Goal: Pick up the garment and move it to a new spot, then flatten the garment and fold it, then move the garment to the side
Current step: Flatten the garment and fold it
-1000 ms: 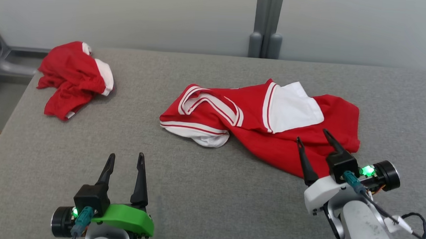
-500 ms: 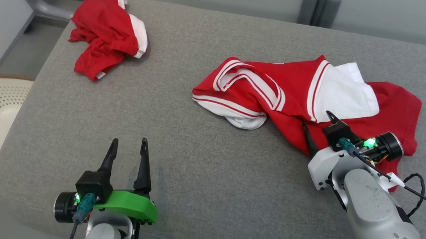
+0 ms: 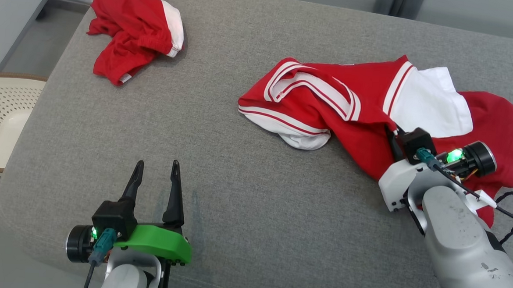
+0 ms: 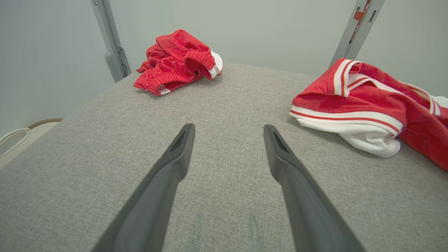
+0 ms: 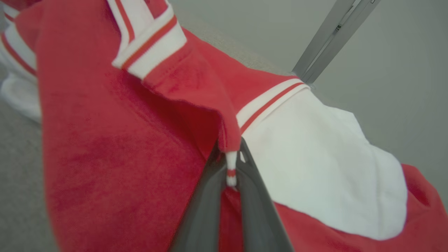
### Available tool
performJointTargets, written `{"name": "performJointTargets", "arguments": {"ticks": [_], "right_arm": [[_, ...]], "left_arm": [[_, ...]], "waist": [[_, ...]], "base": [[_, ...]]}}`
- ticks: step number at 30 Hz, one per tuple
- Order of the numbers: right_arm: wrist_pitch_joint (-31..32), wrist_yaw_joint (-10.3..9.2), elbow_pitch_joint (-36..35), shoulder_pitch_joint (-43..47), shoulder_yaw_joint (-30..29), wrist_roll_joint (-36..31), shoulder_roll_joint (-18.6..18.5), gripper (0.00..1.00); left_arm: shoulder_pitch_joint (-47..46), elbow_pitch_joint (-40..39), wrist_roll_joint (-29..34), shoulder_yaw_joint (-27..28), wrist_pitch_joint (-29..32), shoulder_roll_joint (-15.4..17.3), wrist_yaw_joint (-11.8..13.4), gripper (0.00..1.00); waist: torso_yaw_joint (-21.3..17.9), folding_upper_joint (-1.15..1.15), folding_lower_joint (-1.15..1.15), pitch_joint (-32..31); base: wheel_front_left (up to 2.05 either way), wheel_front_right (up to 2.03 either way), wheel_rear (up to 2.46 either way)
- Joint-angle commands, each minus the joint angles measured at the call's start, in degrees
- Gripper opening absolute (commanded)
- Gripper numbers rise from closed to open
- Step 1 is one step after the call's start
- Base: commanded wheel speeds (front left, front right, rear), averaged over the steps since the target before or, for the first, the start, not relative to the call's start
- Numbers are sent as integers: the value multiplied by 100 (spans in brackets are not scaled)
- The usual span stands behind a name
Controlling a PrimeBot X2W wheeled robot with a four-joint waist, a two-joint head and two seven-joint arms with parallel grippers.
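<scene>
The shirt (image 3: pixel 364 101) looks soft, light and floppy, so I expect it to sag and drag; a striped trim edge seems the best hold; it is red with white panels, crumpled on the grey cushion (image 3: pixel 235 204) to my right; my right gripper (image 5: pixel 231 164) pinches its trim; the left gripper (image 3: pixel 157 165) hangs spread, empty.

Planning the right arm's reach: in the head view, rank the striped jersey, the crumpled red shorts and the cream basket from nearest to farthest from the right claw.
1. Striped jersey, pinched in the right claw.
2. Crumpled red shorts, upper left of the view.
3. Cream basket, at the view's left edge.
</scene>
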Motion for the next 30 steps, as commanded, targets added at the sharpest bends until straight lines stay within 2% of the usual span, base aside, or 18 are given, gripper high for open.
{"name": "performJointTargets", "arguments": {"ticks": [1,8,13,21,30], "right_arm": [[-18,-10,-60,-91,-54,8,-1,0],[-18,-10,-637,-71,-87,-11,105,0],[-18,-10,-1330,89,248,184,249,0],[-18,-9,-1955,567,1240,587,412,0],[-18,-9,-1819,1322,2571,1284,458,0]], "left_arm": [[-68,-1,46,11,-18,0,-1,100],[15,35,79,57,-12,-4,23,100],[82,70,109,69,-11,-5,10,100],[226,96,125,100,-12,4,14,100],[325,38,86,156,-12,61,20,100]], "waist": [[-11,0,0,5],[-123,0,0,-110],[-218,0,0,-316],[-237,0,0,-656],[-144,0,0,-721]], "base": [[0,0,0],[0,0,0],[0,0,0],[0,0,0],[0,0,0]]}}
